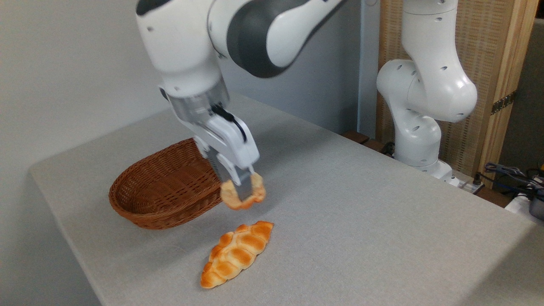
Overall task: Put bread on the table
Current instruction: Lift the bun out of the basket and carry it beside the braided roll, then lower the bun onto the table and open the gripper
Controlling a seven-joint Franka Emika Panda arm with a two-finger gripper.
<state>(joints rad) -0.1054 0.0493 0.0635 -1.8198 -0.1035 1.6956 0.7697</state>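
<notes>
The gripper [243,192] is clamped across the bread [243,195], a small round pale bun with a browned edge, one finger crossing its face so that the bun shows on both sides of it. The bun hangs clear in the air just to the right of the wicker basket [165,189], past its near right rim, and above the bare table [361,212]; the braided loaf [237,253] lies on the table below and in front of the basket. The bun looks light and probably soft, so a moderate squeeze across its thick middle should hold it without crushing. The arm reaches down from upper left, wrist tilted, fingers pointing down and slightly right.
</notes>
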